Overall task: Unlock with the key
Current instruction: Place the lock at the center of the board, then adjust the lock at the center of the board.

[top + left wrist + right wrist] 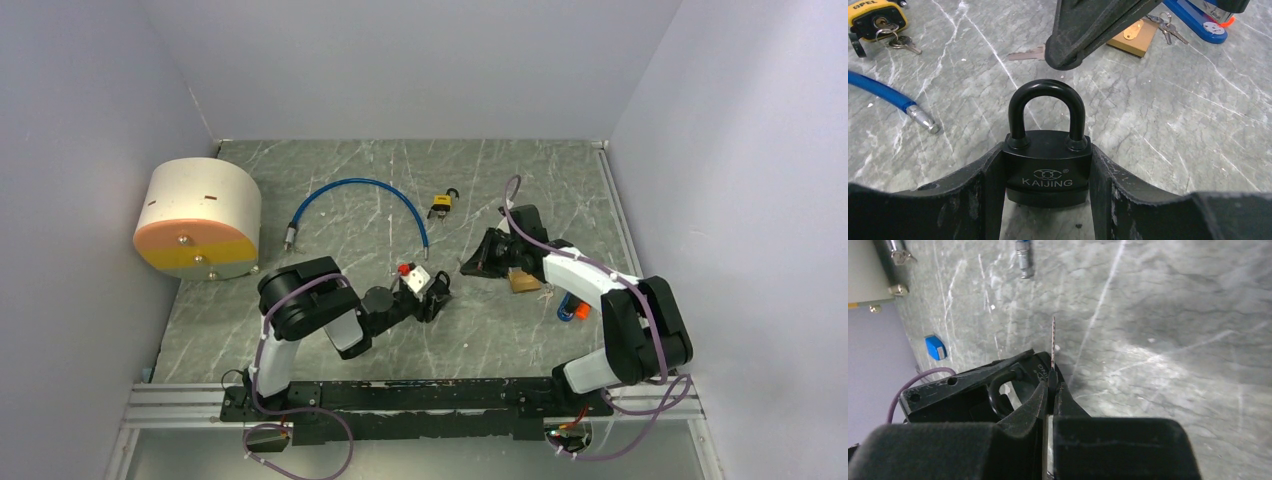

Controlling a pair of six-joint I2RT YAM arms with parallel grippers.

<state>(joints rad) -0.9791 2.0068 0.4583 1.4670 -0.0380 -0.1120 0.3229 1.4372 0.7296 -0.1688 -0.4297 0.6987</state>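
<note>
A black padlock (1047, 167) marked KAIJING stands between the fingers of my left gripper (1047, 150), which is shut on its body. The closed shackle (1046, 92) points away from the wrist. My right gripper (1051, 382) is shut on a thin silver key (1053, 340), seen edge-on with its blade sticking out past the fingertips. In the left wrist view the key (1027, 54) juts left from the right gripper (1066, 52), just beyond the shackle and apart from it. From above, the left gripper (437, 293) and the right gripper (472, 264) meet at mid-table. The keyhole is hidden.
A yellow padlock (440, 207) with keys and a blue cable (350, 190) lie further back. A round cream and yellow box (200, 220) stands at the left. A brass padlock (523, 282) and a blue and orange tool (573, 308) lie under the right arm. A small red and white piece (410, 275) sits on the left gripper.
</note>
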